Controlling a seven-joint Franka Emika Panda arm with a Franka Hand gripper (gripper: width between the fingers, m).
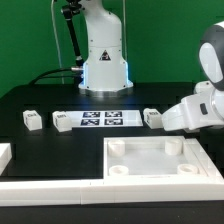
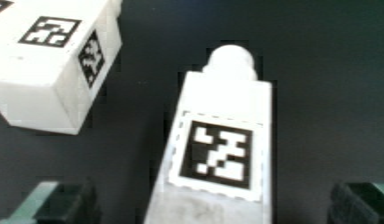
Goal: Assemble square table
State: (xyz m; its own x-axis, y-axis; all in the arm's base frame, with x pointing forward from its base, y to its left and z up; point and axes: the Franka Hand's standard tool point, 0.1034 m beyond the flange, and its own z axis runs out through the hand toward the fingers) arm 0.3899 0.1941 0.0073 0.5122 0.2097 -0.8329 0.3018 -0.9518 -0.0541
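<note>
The square tabletop (image 1: 160, 158), a white slab with a raised rim and corner sockets, lies at the front on the exterior view's right. Two white tagged legs (image 1: 33, 120) (image 1: 62, 121) lie left of the marker board. Another leg (image 1: 152, 118) lies right of it, next to my gripper (image 1: 168, 120). In the wrist view a fourth leg (image 2: 221, 130) lies lengthwise between my dark fingers (image 2: 56, 205), tag facing up, and my gripper (image 2: 207, 202) is open around it without touching it. A second tagged leg (image 2: 56, 60) lies close beside it.
The marker board (image 1: 100, 119) lies mid-table in front of the robot base (image 1: 104, 60). Long white border rails (image 1: 50, 185) run along the front edge and the front left (image 1: 5, 155). The table surface is black.
</note>
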